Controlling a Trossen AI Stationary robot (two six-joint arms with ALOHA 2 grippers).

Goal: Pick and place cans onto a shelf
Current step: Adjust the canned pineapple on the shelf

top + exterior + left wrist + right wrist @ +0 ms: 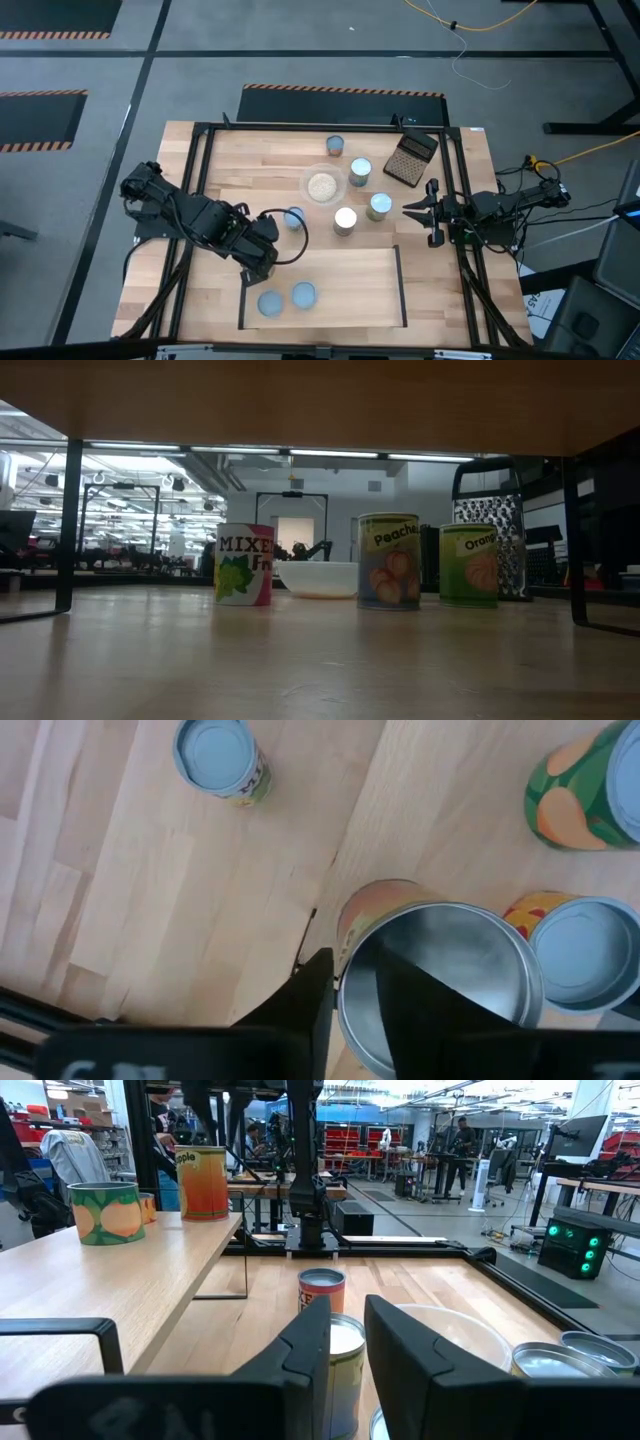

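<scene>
**Step in hand:** judged to be a can transfer at the shelf's edge.

- The left gripper [263,246] is placed left of centre, over the upper-left corner of the shelf [370,290].
- A silvery-topped can [450,970] is seen directly beneath it in the left wrist view. Whether that can is gripped cannot be told.

**Shelf stock:** two blue-topped cans [270,303] are stood at lower left of the board. The remainder of the board is bare wood.

**Next move:** if the can is held, a bare spot beside the stocked pair is called for, with the can kept upright.

**Awaiting:**
- one loose can [293,218] just beside the left gripper
- four further cans [345,220] grouped at centre

**Obstacles:** a bowl of grains [323,186] and a dark grater [412,158] are set among the centre cans.

**Right gripper [432,212]:** parked at centre right, slightly open, holding nothing.
</scene>
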